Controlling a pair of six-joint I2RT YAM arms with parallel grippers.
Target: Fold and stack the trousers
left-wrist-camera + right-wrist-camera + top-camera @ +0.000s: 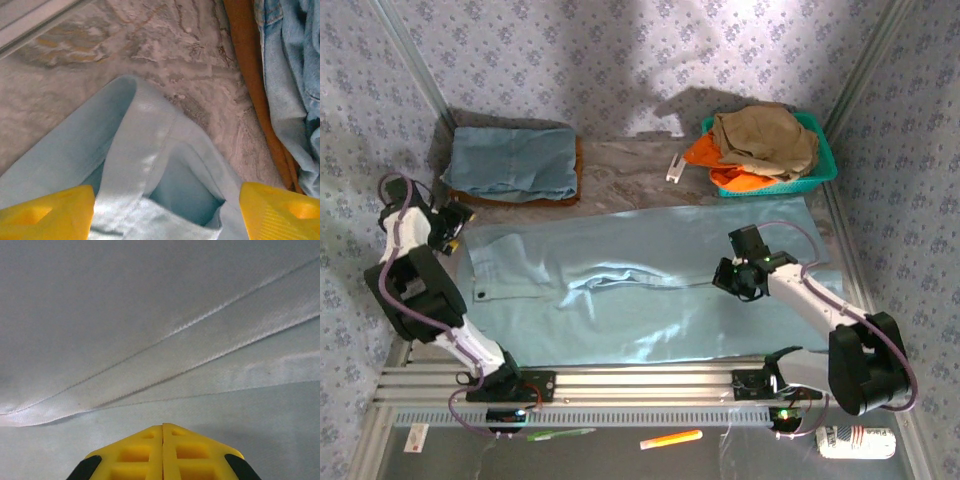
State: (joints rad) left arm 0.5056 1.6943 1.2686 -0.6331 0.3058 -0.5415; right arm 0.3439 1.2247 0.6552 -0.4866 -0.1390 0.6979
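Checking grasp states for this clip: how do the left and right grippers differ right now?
The left gripper is open, fingers wide apart at the trousers' waistband corner; the right gripper is shut, fingertips together. The left sits at the waist end, the right over the legs. Both have yellow fingers.

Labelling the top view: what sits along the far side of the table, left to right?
Folded blue garment → small white object → basket, which holds an orange garment and a tan garment. All lie beyond the spread trousers.
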